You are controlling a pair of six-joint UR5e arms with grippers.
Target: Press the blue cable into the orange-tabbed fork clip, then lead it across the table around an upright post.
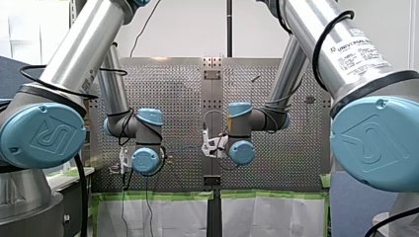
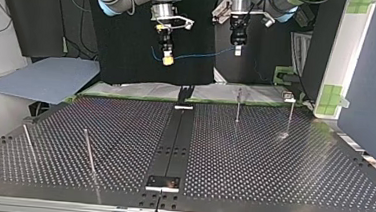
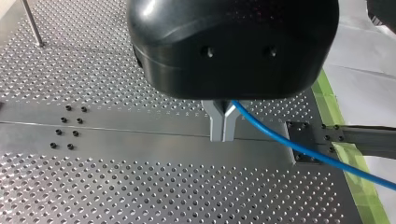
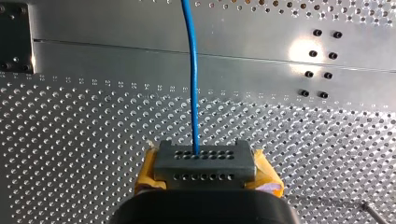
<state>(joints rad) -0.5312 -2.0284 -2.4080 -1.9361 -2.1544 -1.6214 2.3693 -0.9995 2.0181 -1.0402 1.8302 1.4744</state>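
Top view: the blue cable is being held in the air between the two grippers, well above the perforated table, and is sagging slightly along its span. One end is being gripped by my right gripper, at the view's left, and a short loose tail is curling out past it toward that side. The other end is being gripped by my left gripper, at the view's right. Left wrist view: the metal fingers are being pressed together at the tips. The cable is being pinched where they meet and led out beside the gripper, over a strip of green tape along the table edge. Right wrist view: the cable is being clamped between the yellow pads, coming out through a grey holed block and running straight ahead over the table's plain centre strip. Four upright posts are being noted in the top view, two at the right near the far edge and two at the left nearer the camera. None of them is being touched by the cable, which is hanging well apart from all four.
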